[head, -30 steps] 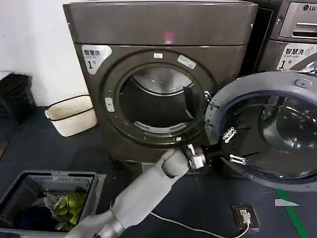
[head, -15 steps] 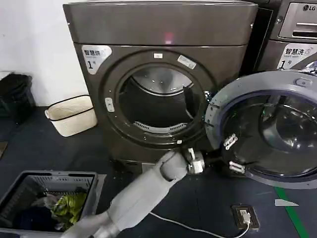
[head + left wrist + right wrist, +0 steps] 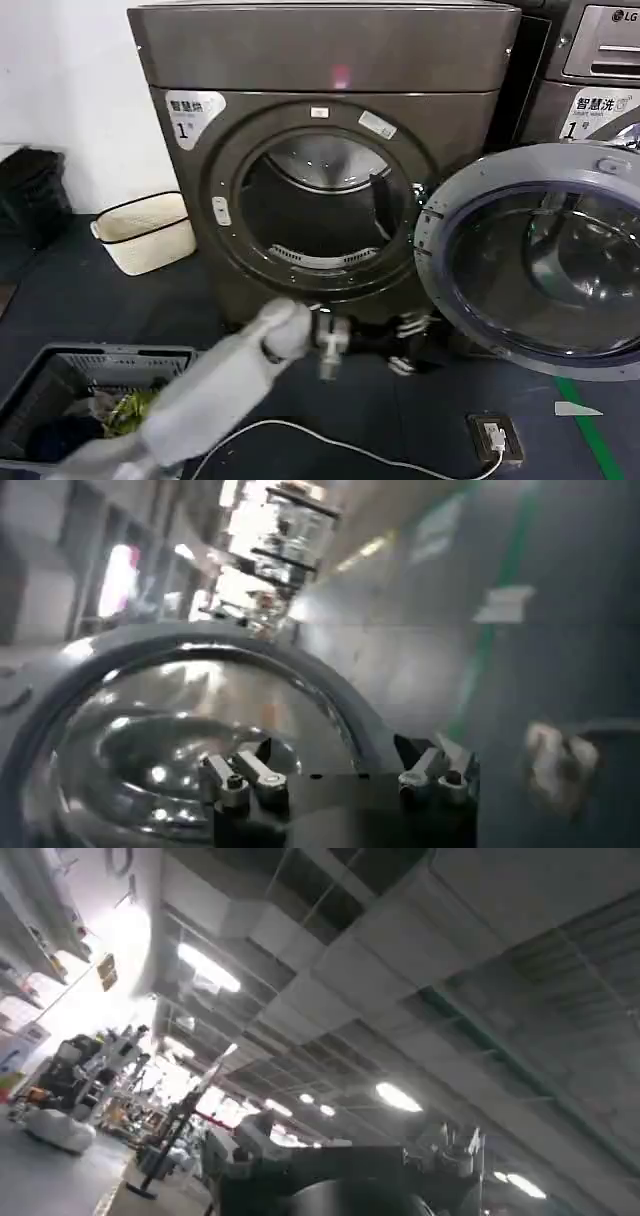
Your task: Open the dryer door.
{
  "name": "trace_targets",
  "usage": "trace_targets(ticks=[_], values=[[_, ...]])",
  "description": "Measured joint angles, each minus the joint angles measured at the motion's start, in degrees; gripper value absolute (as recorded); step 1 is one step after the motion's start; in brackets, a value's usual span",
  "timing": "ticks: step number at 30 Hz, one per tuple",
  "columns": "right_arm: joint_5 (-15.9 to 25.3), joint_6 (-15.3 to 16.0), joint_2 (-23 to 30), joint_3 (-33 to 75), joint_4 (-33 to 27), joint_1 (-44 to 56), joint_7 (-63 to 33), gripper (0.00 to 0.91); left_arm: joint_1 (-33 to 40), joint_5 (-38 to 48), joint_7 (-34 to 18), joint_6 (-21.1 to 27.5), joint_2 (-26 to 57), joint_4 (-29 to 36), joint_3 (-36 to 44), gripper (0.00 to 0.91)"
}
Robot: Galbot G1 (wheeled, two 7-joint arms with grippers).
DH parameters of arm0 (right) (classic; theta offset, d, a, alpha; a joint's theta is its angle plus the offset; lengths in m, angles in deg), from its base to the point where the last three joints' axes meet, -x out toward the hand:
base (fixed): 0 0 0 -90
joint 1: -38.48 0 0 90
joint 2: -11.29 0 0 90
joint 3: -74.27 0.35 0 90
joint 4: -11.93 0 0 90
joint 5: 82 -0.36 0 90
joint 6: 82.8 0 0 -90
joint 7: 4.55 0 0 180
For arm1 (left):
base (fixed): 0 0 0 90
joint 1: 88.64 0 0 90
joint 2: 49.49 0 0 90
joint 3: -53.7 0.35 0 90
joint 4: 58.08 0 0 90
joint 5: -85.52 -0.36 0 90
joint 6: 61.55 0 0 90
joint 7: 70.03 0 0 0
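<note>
Hanging low in front of the dryer (image 3: pixel 320 160), the left gripper (image 3: pixel 408 345) is sitting just below the drum opening (image 3: pixel 318 205) and beside the lower left edge of the dryer door (image 3: pixel 540 260), grasping nothing. In the left wrist view its fingers (image 3: pixel 238 777) are standing apart with a clear gap to the other pair, released, and the door's grey rim and dark glass are curving close behind them. The left arm (image 3: pixel 210 385) is reaching in from the lower left of the head view, passing over the corner of a grey laundry basket (image 3: pixel 60 375) that is holding green and dark clothes.

The dryer door is standing swung wide open on its right-hand hinge, its grey plastic inner side and tinted glass facing the camera, covering the lower front of the neighbouring LG machine (image 3: pixel 590 70). The drum opening is lying exposed, with the metal drum visible inside.

A white woven basket (image 3: pixel 145 230) is resting on the dark floor (image 3: pixel 100 310) to the left of the dryer, near the wall. A white cable (image 3: pixel 330 445) is trailing across the floor to a small black box (image 3: pixel 493 436).

The right gripper (image 3: pixel 340 1168) is pointing up at a ceiling with strip lights, away from the dryer; I cannot tell whether it is open or clenched.
</note>
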Motion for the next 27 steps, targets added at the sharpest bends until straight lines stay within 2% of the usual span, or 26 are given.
trace_targets(ticks=[4,7,11,15,22,27], values=[[-2.09,1.51,-0.76,-0.34,-0.28,-0.14,0.77,0.907,0.82,-4.39,-0.68,-5.04,7.5,4.23,-0.09,0.907],[-3.74,2.8,-1.14,-0.38,-0.37,-0.43,1.06,0.907,0.85,-8.99,-3.57,-8.71,14.57,5.73,-0.07,0.907],[-6.76,4.14,-1.23,-0.98,-0.39,-0.64,2.22,0.907,-0.5,-15.97,-6.75,-8.75,23.67,7.25,-1.13,0.907],[-11.23,3.47,-1.72,-1.71,-0.63,-0.67,4.12,0.907,-3.79,-23.33,-9.61,-8.77,31.58,7.54,-3.75,0.907],[-16.27,2.41,-2.44,-3.28,-0.69,-1.37,5.26,0.907,-13.78,-40.77,-12.66,-8.76,42.75,4.93,-13.01,0.907],[-18.87,1.36,-3.16,-4.7,-0.95,-2.09,5.6,0.907,-23.09,-48.46,-14.76,-8.76,49.64,2.72,-20.73,0.907]])
